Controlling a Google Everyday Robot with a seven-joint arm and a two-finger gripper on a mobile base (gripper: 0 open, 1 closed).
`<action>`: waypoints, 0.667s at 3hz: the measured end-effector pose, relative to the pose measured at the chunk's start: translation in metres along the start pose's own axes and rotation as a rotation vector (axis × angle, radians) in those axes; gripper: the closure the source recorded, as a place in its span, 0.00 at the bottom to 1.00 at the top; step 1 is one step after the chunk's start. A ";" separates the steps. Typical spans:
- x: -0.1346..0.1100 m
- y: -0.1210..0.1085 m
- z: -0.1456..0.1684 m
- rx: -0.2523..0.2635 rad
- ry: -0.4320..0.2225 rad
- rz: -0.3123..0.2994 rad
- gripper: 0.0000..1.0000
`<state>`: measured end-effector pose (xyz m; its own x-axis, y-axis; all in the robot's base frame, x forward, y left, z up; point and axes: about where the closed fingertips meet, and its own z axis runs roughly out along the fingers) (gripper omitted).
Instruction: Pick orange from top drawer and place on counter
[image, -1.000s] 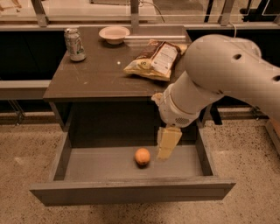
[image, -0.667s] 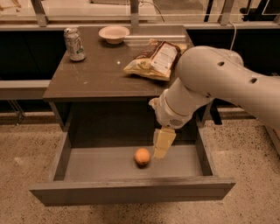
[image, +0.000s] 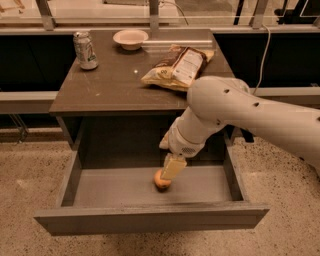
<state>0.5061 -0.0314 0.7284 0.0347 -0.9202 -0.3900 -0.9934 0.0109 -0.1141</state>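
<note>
The orange (image: 159, 181) lies on the floor of the open top drawer (image: 150, 218), near its middle. My gripper (image: 171, 175) hangs down into the drawer from the big white arm (image: 235, 112) and sits right over the orange, hiding its upper right part. I cannot tell whether it touches the fruit. The counter (image: 115, 82) is the dark cabinet top above the drawer.
On the counter stand a soda can (image: 85, 50) at the back left, a pale bowl (image: 130, 38) at the back middle and a chip bag (image: 177, 67) at the right. The drawer's side walls flank the gripper. Speckled floor (image: 30, 190) surrounds the cabinet.
My arm has swung left and lowered. The gripper, which was to the right of the orange, now sits over it. The orange has not moved.
</note>
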 end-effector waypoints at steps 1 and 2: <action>-0.004 0.007 0.034 -0.035 -0.028 0.006 0.29; -0.002 0.014 0.063 -0.067 -0.042 0.026 0.30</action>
<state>0.4989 -0.0050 0.6700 0.0124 -0.9025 -0.4305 -0.9991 0.0065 -0.0425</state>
